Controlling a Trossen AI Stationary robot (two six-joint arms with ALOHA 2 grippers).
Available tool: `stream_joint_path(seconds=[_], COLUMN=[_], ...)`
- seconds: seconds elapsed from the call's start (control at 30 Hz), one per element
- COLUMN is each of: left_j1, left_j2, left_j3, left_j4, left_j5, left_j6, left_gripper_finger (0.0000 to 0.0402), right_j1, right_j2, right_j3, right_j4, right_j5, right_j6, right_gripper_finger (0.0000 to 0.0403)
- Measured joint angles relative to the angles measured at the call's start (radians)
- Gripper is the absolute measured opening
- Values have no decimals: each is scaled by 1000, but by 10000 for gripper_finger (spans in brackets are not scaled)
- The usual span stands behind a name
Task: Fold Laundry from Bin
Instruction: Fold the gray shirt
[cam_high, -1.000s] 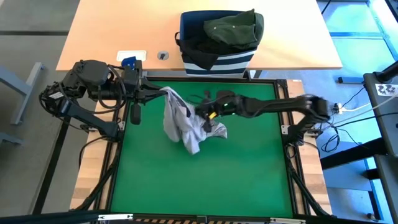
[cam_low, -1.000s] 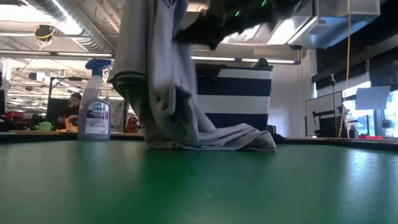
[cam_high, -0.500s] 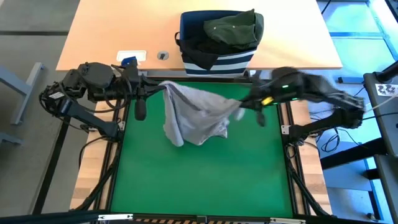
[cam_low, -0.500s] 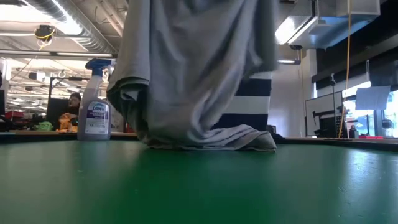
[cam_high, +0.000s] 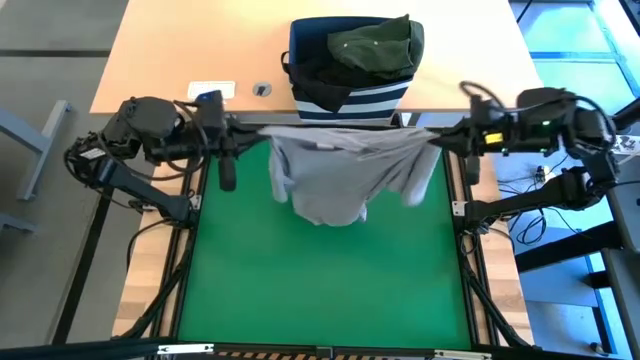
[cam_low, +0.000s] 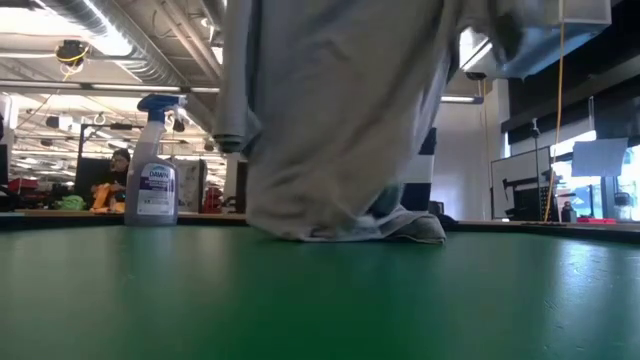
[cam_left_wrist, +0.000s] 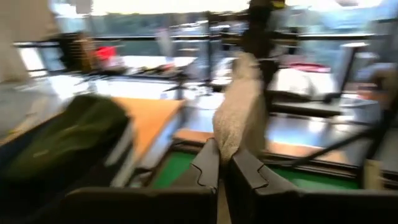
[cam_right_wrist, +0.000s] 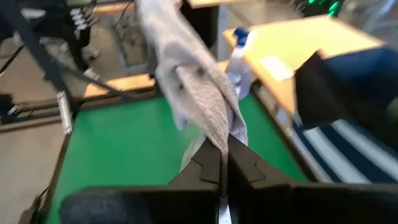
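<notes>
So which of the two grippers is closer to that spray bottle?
Left. The left gripper holds the grey garment just beside the spray bottle; the right gripper is across the table.

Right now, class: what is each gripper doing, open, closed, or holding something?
Left gripper: closed on the light grey garment.
Right gripper: closed on the same garment.

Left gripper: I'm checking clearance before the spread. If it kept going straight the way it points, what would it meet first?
The left gripper points across at the right gripper; the light grey garment stretched between them comes first.
</notes>
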Motion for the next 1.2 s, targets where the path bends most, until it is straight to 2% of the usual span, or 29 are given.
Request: stream_joint_path(seconds=[0.1,0.17,0.23,0.37,0.5,0.57,0.7,0.83,1.0,1.1,1.2], left_j1=[0,0,0,0,20,61,174,306,406,416,399], left_j2=[1,1,4,5,12,22,44,52,48,31,12], left_j3=[0,0,0,0,0,0,0,0,0,0,0], left_j4=[14,14,11,9,15,14,15,17,16,-18,-45], left_j5=[111,115,54,-131,-327,-367,-359,-277,-106,151,313], left_j6=[1,1,2,18,134,205,325,412,432,378,259], left_gripper_finger=[5,5,5,5,5,5,5,5,5,5,5], right_j1=[0,0,0,0,0,0,-10,-91,-194,-184,-175], right_j2=[6,14,16,18,38,59,126,191,242,231,201], right_j3=[60,97,116,120,120,120,120,118,118,120,143], right_j4=[3,7,5,2,3,3,15,37,29,27,-16], right_j5=[23,24,25,29,157,242,414,461,441,309,138], right_j6=[-21,-27,-28,-33,-111,-164,-311,-417,-417,-348,-231], right_gripper_finger=[7,8,7,3,7,10,12,13,14,14,14])
